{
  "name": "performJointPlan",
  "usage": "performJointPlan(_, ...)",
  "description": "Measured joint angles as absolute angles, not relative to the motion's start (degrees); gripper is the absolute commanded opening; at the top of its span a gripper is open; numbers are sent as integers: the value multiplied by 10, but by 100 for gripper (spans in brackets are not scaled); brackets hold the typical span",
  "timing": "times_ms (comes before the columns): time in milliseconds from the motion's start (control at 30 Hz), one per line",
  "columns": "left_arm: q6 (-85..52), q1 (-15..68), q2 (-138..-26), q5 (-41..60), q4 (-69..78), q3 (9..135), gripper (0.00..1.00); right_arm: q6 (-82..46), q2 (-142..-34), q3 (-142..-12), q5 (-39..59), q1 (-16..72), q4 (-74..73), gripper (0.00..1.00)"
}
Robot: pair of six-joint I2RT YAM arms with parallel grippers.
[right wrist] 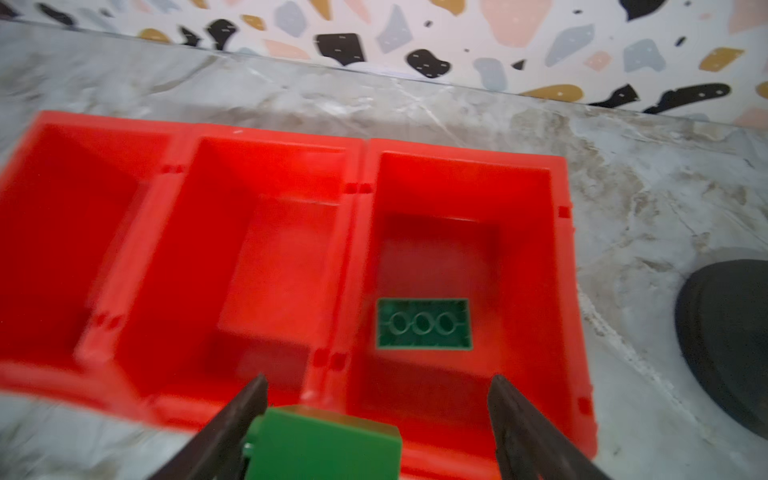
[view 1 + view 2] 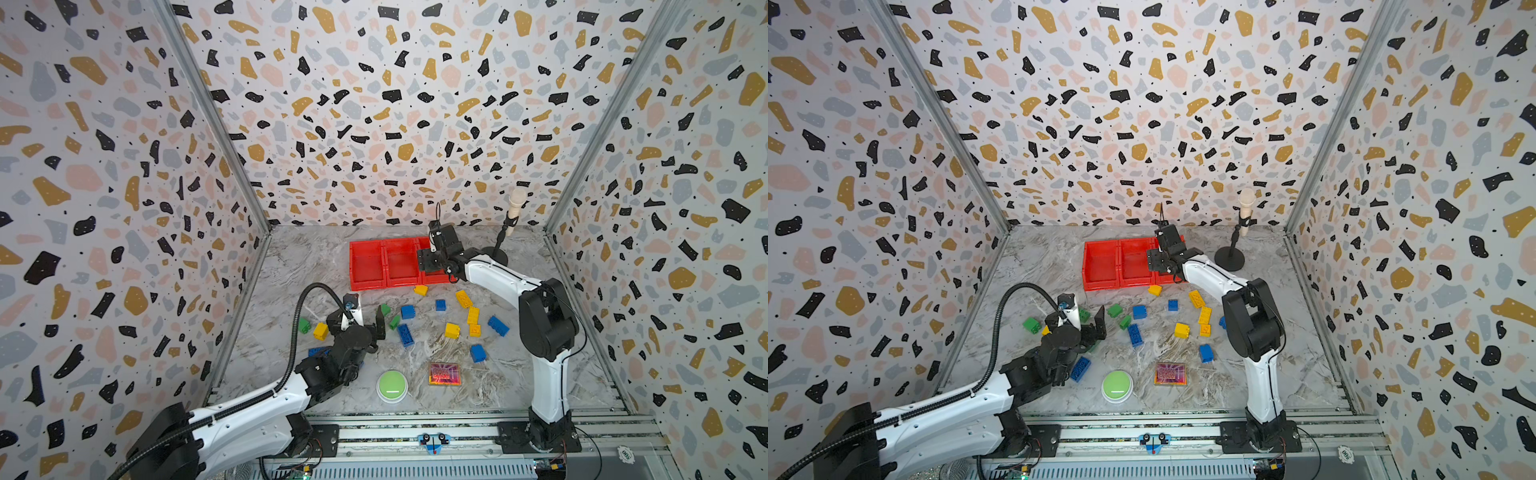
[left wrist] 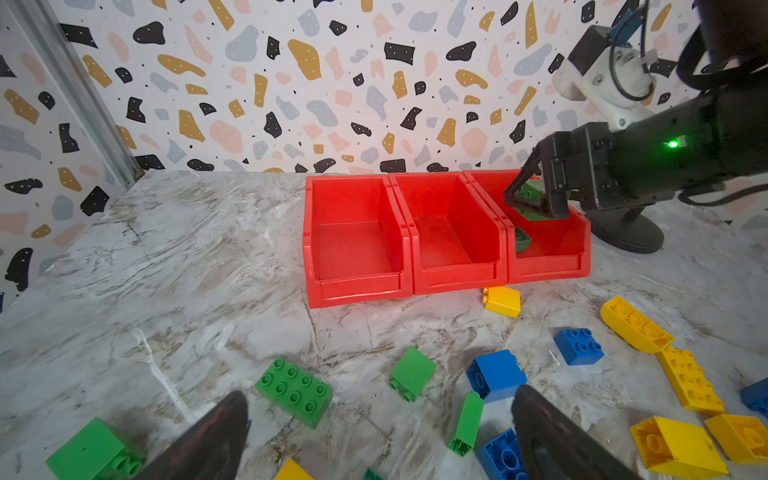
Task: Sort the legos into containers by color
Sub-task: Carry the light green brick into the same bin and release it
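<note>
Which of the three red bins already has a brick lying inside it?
The right-end bin in both top views: a green brick lies on its floor. The other two are empty.

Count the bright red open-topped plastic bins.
3, in one row: left bin and middle bin empty; right bin under the right gripper, a green plastic brick inside. None seems hidden.

Grey-veined marble tabletop [image 2: 291, 266], lower middle of both top views, carries three joined red plastic bins [image 2: 370, 284] just below centre. Loose blue, yellow and green studded bricks [image 2: 451, 330] lie beneath. A round green button [image 2: 391, 385] and shiny pink-orange card [image 2: 444, 373] lie lowest, and a black stand base [image 2: 1230, 261] sits right of the bins.
</note>
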State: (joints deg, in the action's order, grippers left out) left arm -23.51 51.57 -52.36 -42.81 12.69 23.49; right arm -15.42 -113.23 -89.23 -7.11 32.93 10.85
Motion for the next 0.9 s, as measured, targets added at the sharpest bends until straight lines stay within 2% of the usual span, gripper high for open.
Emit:
performJointPlan(133, -257, 516, -439, -430, 110, 186, 100, -152, -1075, -832, -68, 373, 94, 80)
performJointPlan(233, -266, 516, -386, -434, 96, 160, 100, -149, -1071, -818, -74, 381, 89, 71)
performJointPlan(400, -276, 516, -324, -444, 63, 149, 100, -142, -1089, -821, -97, 356, 90, 71)
performJointPlan(600, -281, 516, -309, -451, 48, 149, 100, -138, -1147, -898, -86, 297, 90, 70)
performJointPlan(633, -281, 516, -314, -451, 47, 149, 100, -137, -1159, -913, -84, 289, 89, 71)
performJointPlan(700, -282, 516, -326, -451, 44, 150, 100, -138, -1185, -940, -78, 272, 91, 81)
performJointPlan(833, -281, 516, -356, -450, 41, 158, 100, -136, -1247, -1002, -69, 249, 109, 90)
performJointPlan(900, -280, 516, -376, -445, 44, 167, 100, -137, -1256, -998, -59, 246, 112, 90)
